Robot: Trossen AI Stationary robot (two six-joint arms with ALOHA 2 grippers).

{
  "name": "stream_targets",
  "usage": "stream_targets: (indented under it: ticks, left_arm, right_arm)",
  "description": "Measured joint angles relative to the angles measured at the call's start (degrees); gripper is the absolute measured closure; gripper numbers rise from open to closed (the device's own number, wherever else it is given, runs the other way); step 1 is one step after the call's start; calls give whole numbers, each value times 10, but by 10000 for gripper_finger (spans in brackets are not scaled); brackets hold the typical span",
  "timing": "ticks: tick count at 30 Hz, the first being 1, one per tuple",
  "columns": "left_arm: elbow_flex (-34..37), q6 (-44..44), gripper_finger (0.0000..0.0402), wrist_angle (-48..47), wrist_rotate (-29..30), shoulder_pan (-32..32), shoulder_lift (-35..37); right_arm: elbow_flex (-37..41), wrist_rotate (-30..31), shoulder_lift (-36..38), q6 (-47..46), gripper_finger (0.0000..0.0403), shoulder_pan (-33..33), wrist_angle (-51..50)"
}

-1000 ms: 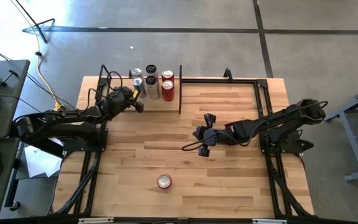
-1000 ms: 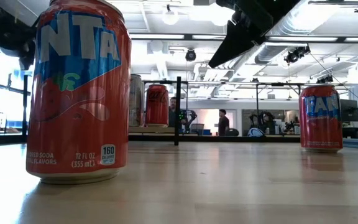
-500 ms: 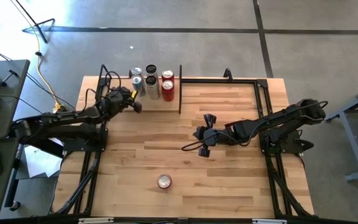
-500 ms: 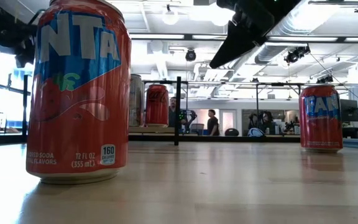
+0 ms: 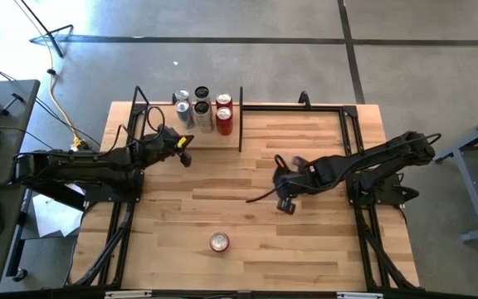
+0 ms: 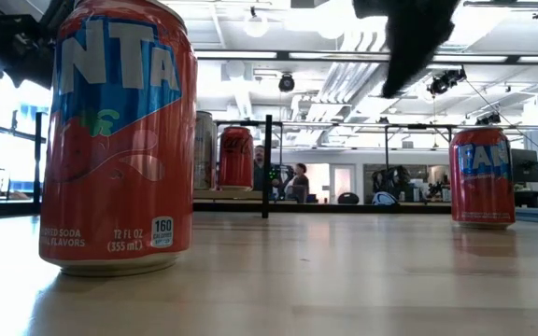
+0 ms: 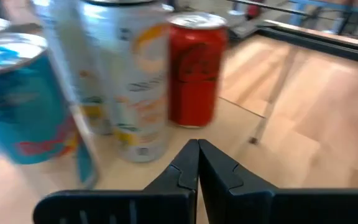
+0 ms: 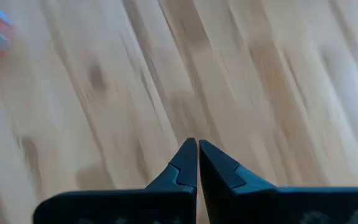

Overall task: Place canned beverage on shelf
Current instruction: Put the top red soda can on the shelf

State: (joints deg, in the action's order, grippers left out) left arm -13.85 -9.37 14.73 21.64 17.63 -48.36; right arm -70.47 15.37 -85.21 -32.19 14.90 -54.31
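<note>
Overhead: six cans grouped on the shelf (image 5: 191, 126) at the table's far edge, black uprights at each end; one red can (image 5: 219, 242) stands alone on the slatted tabletop (image 5: 305, 241) near the front edge, well apart from both arms. Left gripper (image 5: 185, 149) sits just in front of the shelf, right gripper (image 5: 285, 199) over mid-table. The wrist views show the fingers: left gripper (image 7: 197, 151) tips pressed together, empty, facing a red can (image 7: 196, 68), white can (image 7: 135, 74) and blue can (image 7: 20, 102); right gripper (image 8: 197, 151) likewise closed on nothing, over bare wood. Low view alone reads the labels: big red soda can (image 6: 120, 135) close up, another at right (image 6: 482, 177). Room behind: people far off, white ceiling with ducts and lights
</note>
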Motion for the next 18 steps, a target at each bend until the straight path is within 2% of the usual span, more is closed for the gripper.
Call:
stream_targets:
  ticks: [5, 10, 13, 18]
  left_arm:
    - [0, 5, 401, 2, -53, -15, 0]
    - [0, 16, 401, 13, -56, -20, 0]
    - [0, 23, 402, 22, -56, -20, 0]
    - [0, 25, 401, 22, -57, -20, 0]
  right_arm:
    - [-61, -45, 0, -155, 378, 16, -192]
    - [-66, -81, 0, -276, 291, 21, -288]
    - [-48, -85, 0, -255, 227, 15, -315]
    - [-28, -82, 2, -121, 142, -5, -328]
